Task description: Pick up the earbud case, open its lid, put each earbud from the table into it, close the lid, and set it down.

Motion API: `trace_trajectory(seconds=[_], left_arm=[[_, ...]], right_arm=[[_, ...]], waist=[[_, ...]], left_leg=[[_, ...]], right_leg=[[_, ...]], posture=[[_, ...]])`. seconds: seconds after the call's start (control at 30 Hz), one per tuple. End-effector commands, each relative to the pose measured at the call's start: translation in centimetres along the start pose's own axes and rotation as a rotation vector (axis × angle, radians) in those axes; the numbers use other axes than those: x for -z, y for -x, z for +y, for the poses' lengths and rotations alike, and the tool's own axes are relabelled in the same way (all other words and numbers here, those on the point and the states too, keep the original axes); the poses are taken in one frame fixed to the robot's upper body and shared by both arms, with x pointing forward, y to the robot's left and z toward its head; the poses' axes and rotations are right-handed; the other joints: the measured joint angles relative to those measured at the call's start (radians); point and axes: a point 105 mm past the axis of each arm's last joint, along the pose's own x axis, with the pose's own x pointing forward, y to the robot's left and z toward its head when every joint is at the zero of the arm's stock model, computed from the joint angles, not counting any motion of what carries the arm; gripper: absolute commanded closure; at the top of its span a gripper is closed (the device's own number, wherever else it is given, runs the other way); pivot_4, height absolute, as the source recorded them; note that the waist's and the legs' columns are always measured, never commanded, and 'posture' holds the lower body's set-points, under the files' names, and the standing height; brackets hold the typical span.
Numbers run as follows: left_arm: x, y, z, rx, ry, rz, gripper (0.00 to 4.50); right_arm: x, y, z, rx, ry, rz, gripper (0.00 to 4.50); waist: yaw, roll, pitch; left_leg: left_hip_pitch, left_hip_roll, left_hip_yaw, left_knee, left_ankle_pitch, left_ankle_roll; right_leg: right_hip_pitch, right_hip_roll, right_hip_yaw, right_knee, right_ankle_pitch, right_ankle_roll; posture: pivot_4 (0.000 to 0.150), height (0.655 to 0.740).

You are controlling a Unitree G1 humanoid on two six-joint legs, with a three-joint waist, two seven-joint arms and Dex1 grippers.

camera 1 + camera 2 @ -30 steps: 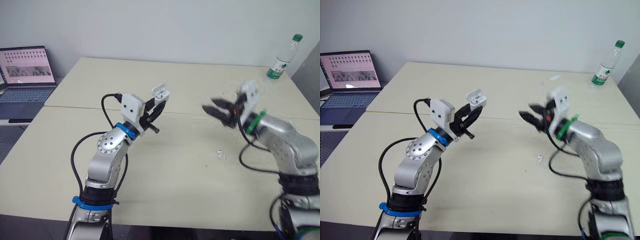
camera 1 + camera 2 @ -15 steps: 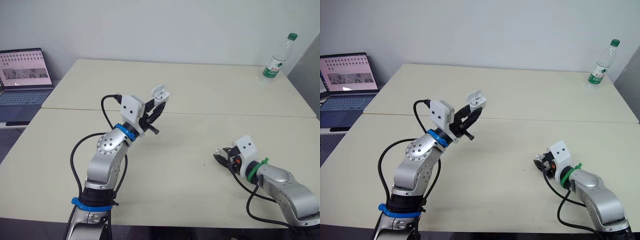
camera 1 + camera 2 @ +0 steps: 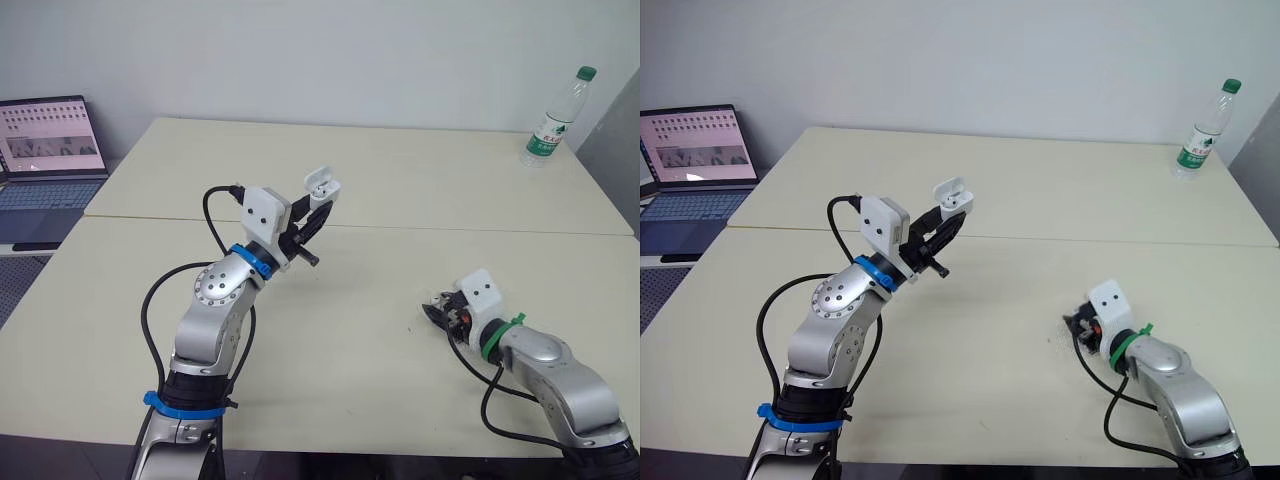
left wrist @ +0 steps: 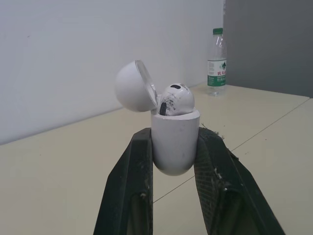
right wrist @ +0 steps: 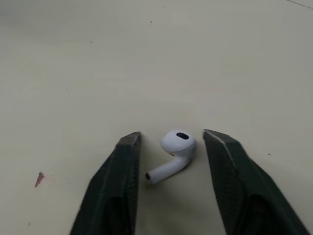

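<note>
- The earbud case [image 4: 174, 147] is being pinched by its lower body between the closed-in jaws of the left gripper [image 3: 318, 208]. It is being held up above the table [image 3: 400, 180], at about 10 o'clock from the right gripper [image 5: 172, 136] in the head views.
- The right gripper is being held low at the table with its jaws spread, and the loose earbud [image 5: 175, 149] is lying between them.
- A slip is being risked here. The earbud looks small, smooth and rounded, and it is lying on its side with the stem tip just beside one finger. An off-centre closing could be squeezing it out or rolling it away.
- A skewed grasp could also be leaving the stem badly angled for the empty socket.
- The case is being shown as glossy white and round-bottomed. Its lid [image 4: 134, 85] is being held hinged open and tipped back, with one seated earbud [image 4: 175, 100] showing dark mesh.
</note>
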Motion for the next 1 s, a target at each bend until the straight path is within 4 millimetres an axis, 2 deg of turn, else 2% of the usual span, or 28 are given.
trace_trajectory(seconds=[0.03, 0.07, 0.1, 0.3, 0.4, 0.47, 0.57, 0.7, 0.83, 0.9, 1.0], left_arm=[[-1.3, 0.0, -0.1, 0.006, -0.031, -0.042, 3.72], [-1.3, 0.0, -0.1, 0.004, -0.032, -0.042, 3.72], [-1.3, 0.0, 0.0, 0.003, -0.032, -0.043, 3.72], [-1.3, 0.0, 0.0, -0.003, -0.035, -0.044, 3.72], [-1.2, 0.0, 0.0, -0.011, -0.030, -0.051, 3.72], [-1.2, -0.1, -0.2, -0.006, -0.023, -0.057, 3.72], [-1.1, -0.3, -0.5, 0.003, -0.018, -0.065, 3.72], [-1.0, -0.2, -0.4, 0.000, -0.021, -0.074, 3.72], [-0.7, -0.1, -0.8, 0.000, -0.030, -0.077, 3.72], [-0.7, 0.1, -0.9, -0.005, -0.030, -0.079, 3.72], [-0.5, 0.5, -1.0, -0.014, -0.030, -0.074, 3.72]], right_arm=[[-0.4, 0.1, -0.2, 0.003, 0.035, -0.005, 3.65], [-0.4, 0.1, -0.2, -0.001, 0.036, -0.004, 3.99], [-0.4, 0.0, -0.2, -0.004, 0.037, -0.003, 4.11], [-1.1, 0.3, -0.8, -0.073, 0.064, -0.022, 4.11], [-2.3, 1.3, -1.5, -0.226, 0.211, -0.023, 4.11], [-2.3, 2.5, -2.7, -0.322, 0.306, 0.026, 4.11], [-0.8, 4.9, -4.5, -0.470, 0.458, 0.171, 4.11], [2.7, 8.5, -7.4, -0.610, 0.578, 0.406, 4.11], [5.8, 11.1, -11.1, -0.613, 0.726, 0.571, 4.11], [6.2, 11.7, -13.0, -0.569, 0.752, 0.615, 4.11], [6.4, 12.0, -14.7, -0.531, 0.791, 0.657, 4.11]], waist=[[0.000, 0.000, 0.000], [0.000, 0.000, 0.000], [0.000, 0.000, 0.000], [0.000, 0.000, 0.000], [0.001, 0.000, 0.000], [0.001, 0.000, 0.000], [0.002, -0.001, 0.000], [0.004, -0.001, 0.001], [0.003, -0.002, 0.001], [0.001, -0.002, 0.001], [-0.001, -0.002, 0.001]], left_leg=[[0.000, 0.000, 0.000, 0.000, 0.000, 0.000], [0.000, 0.000, 0.000, 0.000, 0.000, 0.000], [0.000, 0.000, 0.000, 0.000, 0.000, 0.000], [0.000, 0.000, 0.000, 0.000, 0.000, 0.000], [0.000, -0.002, 0.000, 0.001, 0.000, 0.000], [0.000, -0.002, 0.000, 0.001, 0.000, 0.000], [0.001, -0.002, 0.000, 0.001, 0.000, 0.000], [0.002, -0.002, 0.000, 0.001, 0.000, 0.000], [0.005, -0.001, 0.002, 0.001, 0.000, 0.000], [0.008, -0.001, 0.004, 0.000, 0.000, 0.000], [0.013, -0.001, 0.006, 0.000, 0.000, 0.000]], right_leg=[[0.000, 0.000, 0.000, 0.000, 0.000, 0.000], [0.000, 0.000, 0.000, 0.000, 0.000, 0.000], [0.000, 0.000, 0.000, 0.000, 0.000, 0.000], [0.000, 0.000, 0.000, 0.000, 0.000, 0.000], [0.000, 0.000, 0.000, 0.000, 0.000, 0.000], [0.001, 0.000, 0.000, 0.000, 0.000, 0.000], [0.001, 0.000, -0.001, -0.001, 0.000, 0.001], [0.003, -0.001, -0.001, -0.002, 0.000, 0.001], [0.005, -0.001, 0.001, -0.001, 0.000, 0.001], [0.007, -0.001, 0.002, 0.000, 0.000, 0.001], [0.011, -0.001, 0.003, 0.000, 0.000, 0.001]], posture=[[0.150, 0.7400], [0.150, 0.7400], [0.150, 0.7400], [0.150, 0.7400], [0.150, 0.7400], [0.150, 0.7400], [0.150, 0.7400], [0.150, 0.7400], [0.150, 0.7400], [0.150, 0.7400], [0.150, 0.7400]])
